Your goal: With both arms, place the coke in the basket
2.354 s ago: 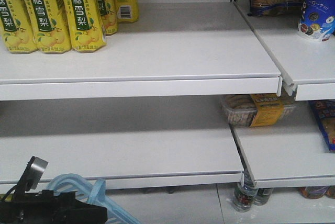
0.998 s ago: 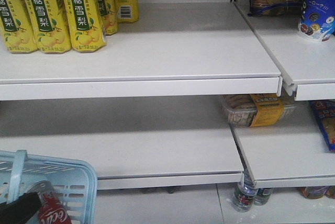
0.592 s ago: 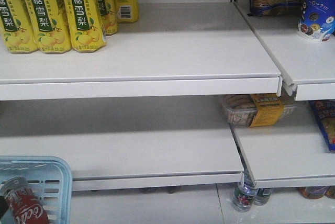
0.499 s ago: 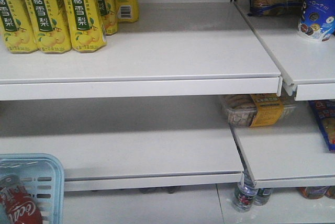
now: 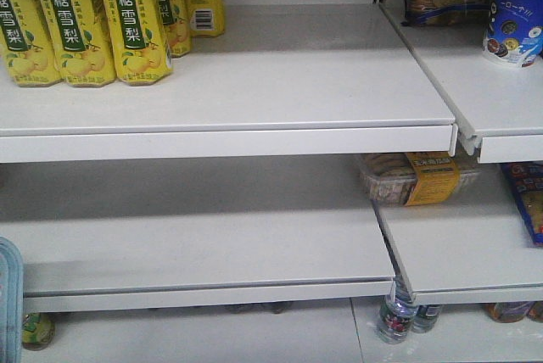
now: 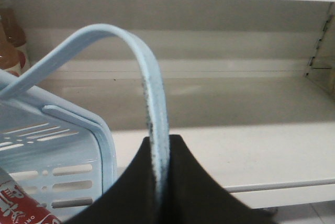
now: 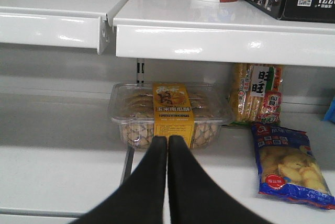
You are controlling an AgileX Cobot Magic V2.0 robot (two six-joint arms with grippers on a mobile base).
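Coke inside left-gripper-held basket

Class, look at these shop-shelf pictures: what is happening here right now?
The left end effector is shut on the handle of a light blue basket, and a red coke shows at the basket's lower corner. The right end effector is shut and empty, pointing at a cookie box on the shelf.

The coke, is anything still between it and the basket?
No. The coke already lies inside the basket, by its slotted wall. The left pincer is shut on the basket's handle.
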